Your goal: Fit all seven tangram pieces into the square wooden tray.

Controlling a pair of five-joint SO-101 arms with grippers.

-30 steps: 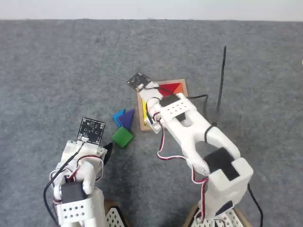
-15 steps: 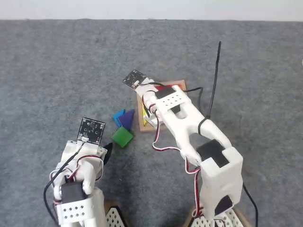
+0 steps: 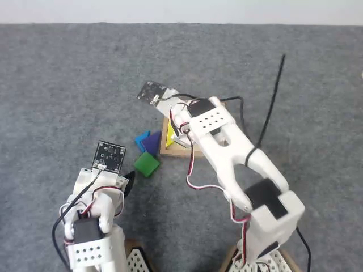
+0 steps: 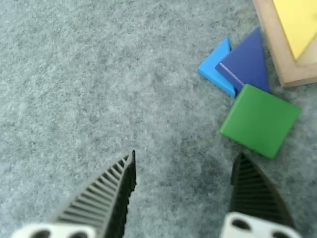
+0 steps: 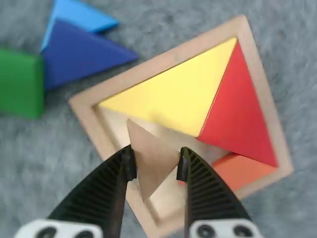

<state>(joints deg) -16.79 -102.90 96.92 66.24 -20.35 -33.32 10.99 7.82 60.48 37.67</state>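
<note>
The right gripper (image 5: 155,162) is clamped on a pale, wood-coloured triangular piece (image 5: 148,144), pinching it across its width with one point aimed at the tray's centre. It holds the piece over the bare part of the square wooden tray (image 5: 163,63), probably so it can go down into the open floor beside the pieces already seated. Whether it touches that floor, I cannot tell.

Inside the tray, a large yellow triangle (image 5: 183,94) and a large red triangle (image 5: 235,114) lie edge to edge, filling about half of it. An orange piece (image 5: 242,171) sits in one tray corner against the red one.

Just outside the tray on the grey felt lie a green square block (image 4: 260,120), a dark blue triangle (image 4: 246,62) and a light blue piece (image 4: 214,67), packed together and waiting their turn.

The left gripper (image 4: 184,171) hangs spread wide and empty, well short of the tray, near the green square, likely parked to leave room.
</note>
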